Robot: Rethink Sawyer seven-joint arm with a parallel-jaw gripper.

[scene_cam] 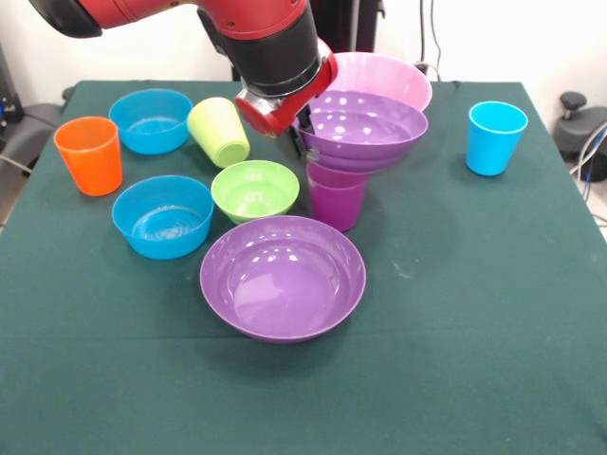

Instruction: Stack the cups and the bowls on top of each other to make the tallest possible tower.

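Note:
A wide purple bowl [370,128] is held just above the upright purple cup [336,199] near the table's middle; together they are to be the tower. My gripper [302,140] is at the bowl's left rim, with the dark fingers [300,144] closed on that rim. A second wide purple bowl [283,277] lies in front. The small green bowl [254,190] and a blue bowl [163,216] lie to the left, and another blue bowl [152,120] lies behind them. The orange cup [88,154] stands at far left. The lime green cup [219,132] lies tilted. The light blue cup [495,137] stands at right.
The big pink bowl [384,81] stands just behind the purple cup, touching or nearly touching the held bowl. The green cloth table [474,332] has its front and right parts free of objects. The arm comes down from the top left over the lime cup.

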